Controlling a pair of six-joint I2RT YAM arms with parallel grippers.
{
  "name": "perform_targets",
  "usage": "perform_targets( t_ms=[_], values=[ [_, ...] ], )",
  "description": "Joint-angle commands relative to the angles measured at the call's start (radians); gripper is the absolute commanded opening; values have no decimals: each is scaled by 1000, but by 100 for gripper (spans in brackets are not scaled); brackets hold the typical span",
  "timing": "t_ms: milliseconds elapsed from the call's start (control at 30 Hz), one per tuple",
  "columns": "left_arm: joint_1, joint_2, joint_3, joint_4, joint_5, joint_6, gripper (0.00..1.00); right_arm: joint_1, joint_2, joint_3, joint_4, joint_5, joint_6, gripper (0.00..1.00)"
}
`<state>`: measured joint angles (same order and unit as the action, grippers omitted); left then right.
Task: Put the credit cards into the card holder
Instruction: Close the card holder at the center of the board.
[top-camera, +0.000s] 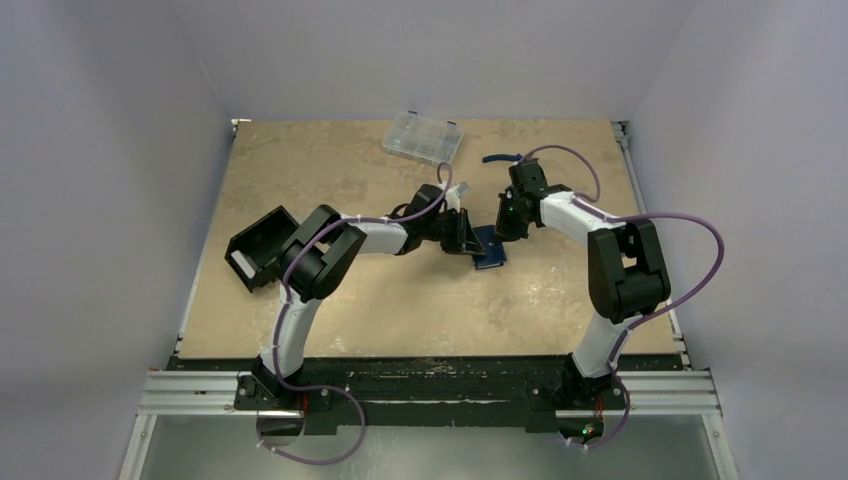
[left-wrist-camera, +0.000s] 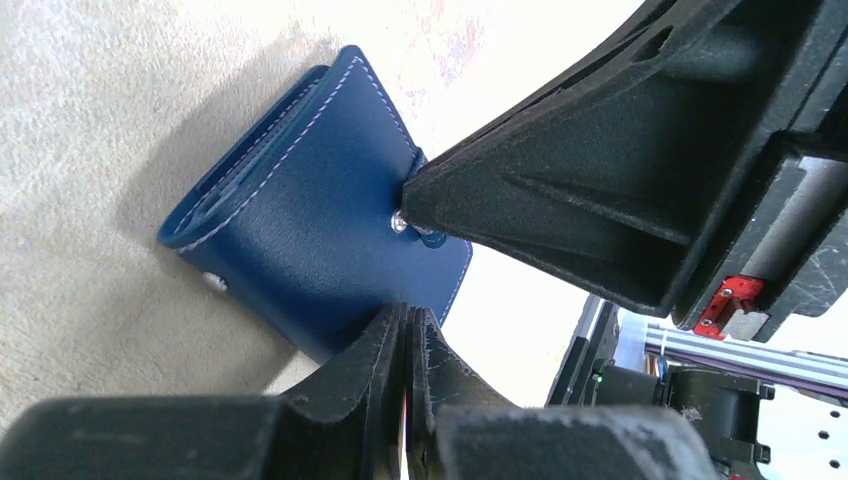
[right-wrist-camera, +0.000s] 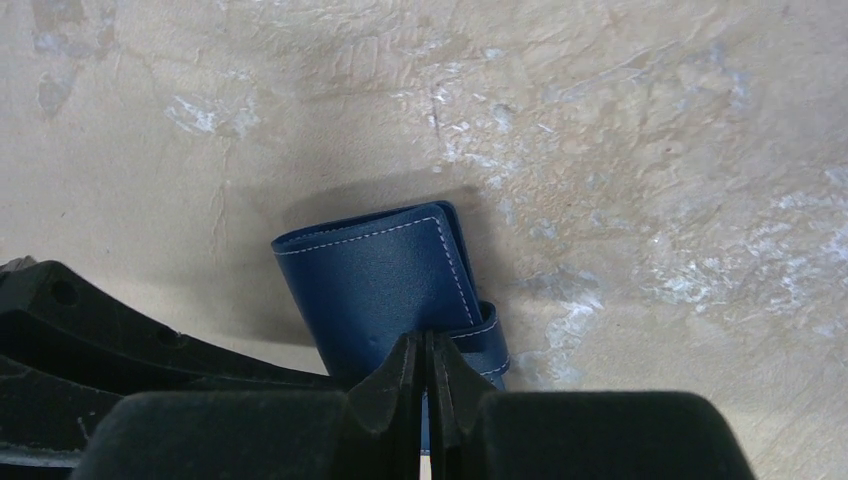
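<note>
The small stitched navy-blue folding wallet lies on the beige mottled table, just ahead of both claws and between them. The right gripper has its black fingers pressed together, touching the wallet's snap tab with their tips. The left gripper is also pressed together, its tips touching the wallet's nearest edge.

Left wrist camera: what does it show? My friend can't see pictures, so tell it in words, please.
A dark blue, white-stitched card holder sits loosely folded on a beige table. The left gripper, fingers shut, meets its near edge, and the tip of the right gripper touches its snap tab.
</note>
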<state>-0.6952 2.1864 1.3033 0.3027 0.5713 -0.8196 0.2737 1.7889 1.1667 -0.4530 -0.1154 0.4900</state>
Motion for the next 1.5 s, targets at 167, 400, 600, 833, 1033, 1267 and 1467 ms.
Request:
perform_targets(
  t_ms=[167, 400, 600, 833, 1033, 1267, 1467],
  values=[
    [70, 11, -20, 156, 147, -220, 2, 2, 0, -1, 55, -70, -55, 13],
    [103, 44, 54, 177, 117, -251, 0, 1, -10, -17, 76, -99, -55, 18],
    [93, 114, 113, 122, 79, -207, 0, 1, -14, -19, 82, -115, -69, 25],
    [66, 140, 112, 47, 18, -168, 0, 1, -12, -27, 78, -108, -94, 24],
    [69, 115, 57, 43, -35, -176, 0, 1, -17, -55, 93, -124, -82, 20],
    [70, 108, -7, 97, -43, -209, 0, 2, -33, -132, 149, -104, -39, 8],
    [70, 105, -18, 106, -50, -218, 0, 4, -78, -243, 242, -48, 47, 4]
  ],
)
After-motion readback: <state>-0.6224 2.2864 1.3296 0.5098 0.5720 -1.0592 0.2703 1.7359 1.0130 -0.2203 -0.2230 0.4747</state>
